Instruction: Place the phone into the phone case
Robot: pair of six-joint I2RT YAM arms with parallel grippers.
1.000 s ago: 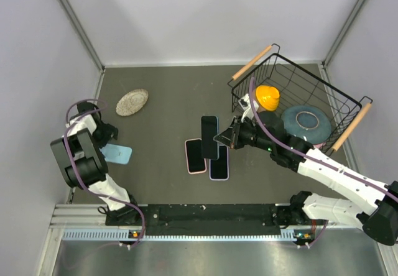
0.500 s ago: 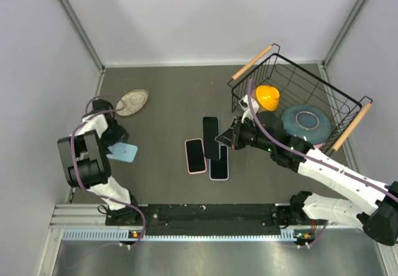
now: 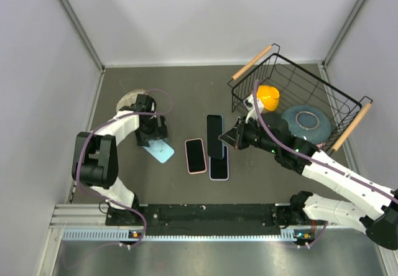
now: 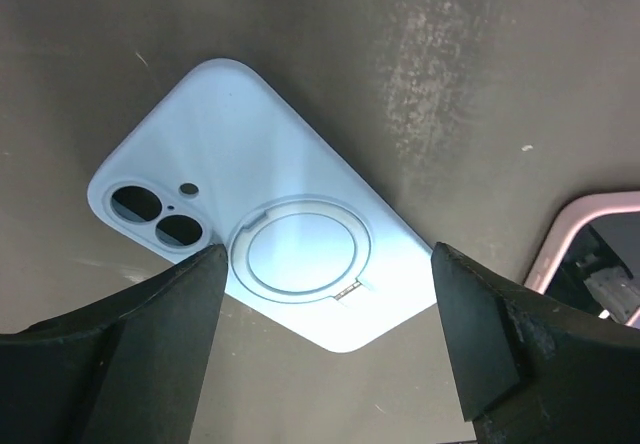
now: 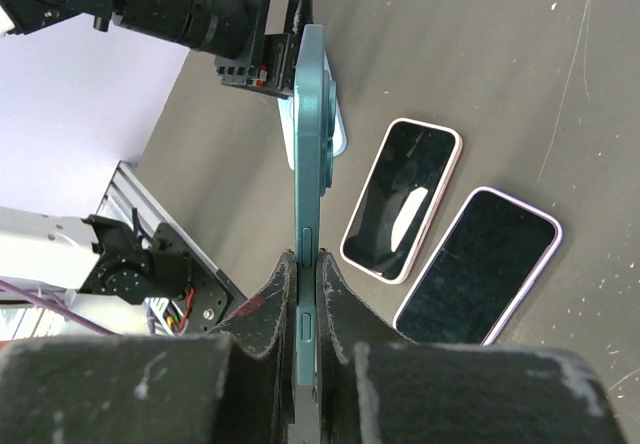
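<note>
A light blue phone case (image 3: 162,152) lies back up on the dark table, left of centre. In the left wrist view the case (image 4: 265,249) shows its ring and camera holes. My left gripper (image 3: 152,137) hovers over it, open, one finger on each side (image 4: 325,334). My right gripper (image 3: 227,137) is shut on a dark teal phone (image 3: 215,136) and holds it above the table. In the right wrist view the phone (image 5: 308,154) stands edge-on between the fingers (image 5: 307,264), with the blue case (image 5: 341,134) partly hidden behind it.
Two cased phones lie screen up at centre: a pink one (image 3: 195,155) and a lavender one (image 3: 219,165). A wire basket (image 3: 252,62) at the back right holds an orange object (image 3: 268,96) and a blue-grey plate (image 3: 306,119). A woven disc (image 3: 126,97) lies behind my left arm.
My left gripper has swept to the right from the table's left edge, and the blue case has moved with it towards the centre. The right gripper with the phone has shifted slightly right.
</note>
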